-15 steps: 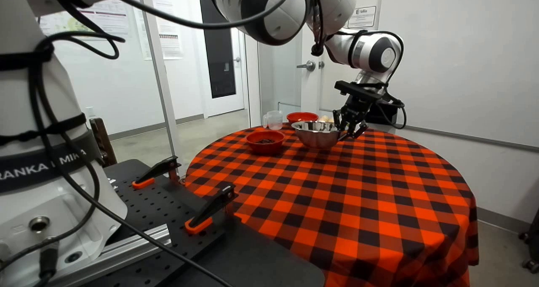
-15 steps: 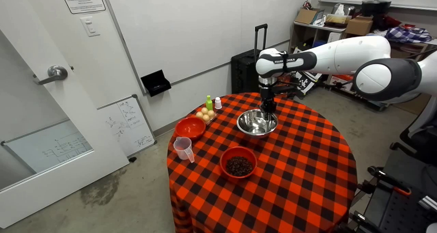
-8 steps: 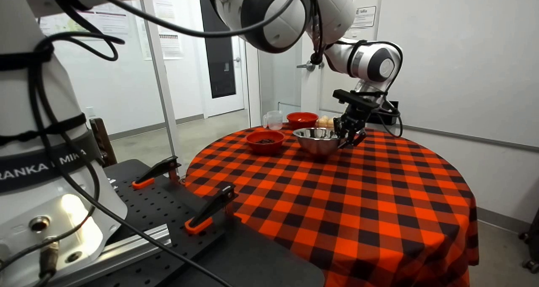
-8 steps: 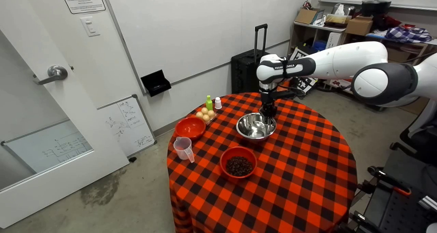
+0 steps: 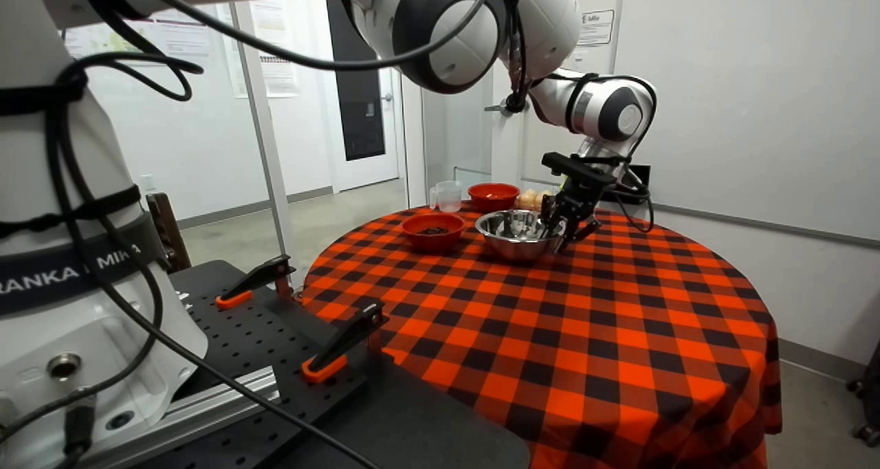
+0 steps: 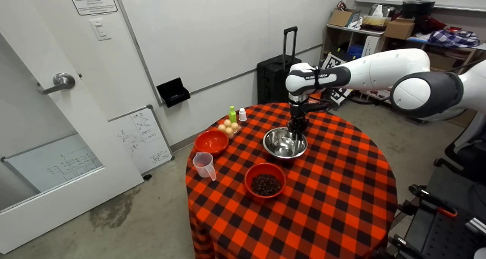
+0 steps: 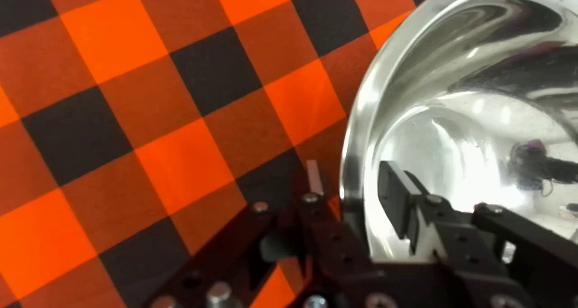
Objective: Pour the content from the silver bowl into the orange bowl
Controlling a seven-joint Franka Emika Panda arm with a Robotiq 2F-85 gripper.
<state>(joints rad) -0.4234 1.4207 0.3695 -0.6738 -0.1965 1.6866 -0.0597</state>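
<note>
The silver bowl appears to rest upright on the checkered table; it also shows in an exterior view and in the wrist view. No contents show in it. My gripper is open across its rim, with one finger inside and one outside. Gaps show on both sides of the rim. The gripper is at the bowl's edge in both exterior views. A red-orange bowl holding dark beans stands near it. Another red-orange bowl looks empty.
A clear measuring cup stands beside the empty-looking red-orange bowl. Eggs, a green bottle and a white bottle stand near the table's edge by the wall. The round table has a red and black cloth.
My gripper has moved down and lowered the silver bowl onto the table. The fingers have spread apart at the rim. The other things have not moved.
</note>
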